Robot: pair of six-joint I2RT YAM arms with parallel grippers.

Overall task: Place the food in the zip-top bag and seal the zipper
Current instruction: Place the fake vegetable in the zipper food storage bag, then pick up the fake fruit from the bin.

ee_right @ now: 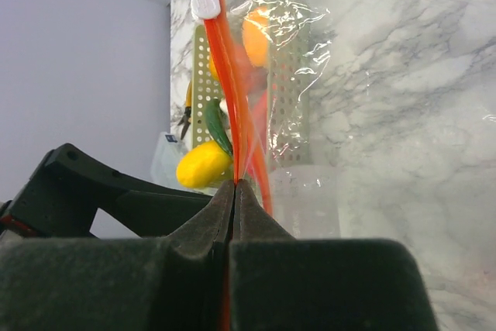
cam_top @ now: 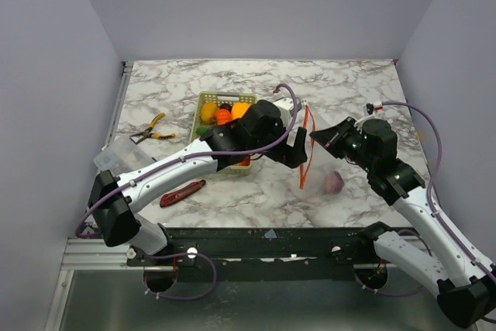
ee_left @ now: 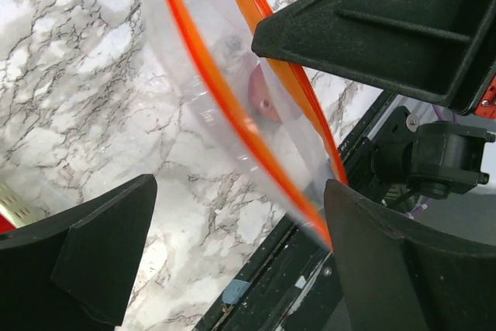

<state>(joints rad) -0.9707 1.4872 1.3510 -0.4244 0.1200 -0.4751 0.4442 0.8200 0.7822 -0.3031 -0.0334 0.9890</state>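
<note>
The clear zip-top bag [cam_top: 319, 168] hangs upright at the table's middle, with a purple food piece [cam_top: 333, 182] inside; that piece shows pinkish through the plastic in the left wrist view [ee_left: 262, 97]. My right gripper [cam_top: 321, 136] is shut on the orange-red zipper [ee_right: 232, 91] partway along the bag's mouth, below the white slider [ee_right: 205, 4]. My left gripper [cam_top: 298, 147] is open beside the bag's mouth [ee_left: 240, 191]; the zipper strip [ee_left: 209, 91] runs between its fingers and touches the right one [ee_left: 387, 269]. More food, including yellow [ee_right: 203, 164] and orange [cam_top: 224, 115] pieces, lies in the pale green basket [cam_top: 204, 99].
Yellow-handled pliers [cam_top: 151, 128] lie at the left. A red-and-black utility knife [cam_top: 183, 192] lies near the front edge. A clear plastic item [cam_top: 115, 157] sits at the table's left edge. The left arm reaches over the basket.
</note>
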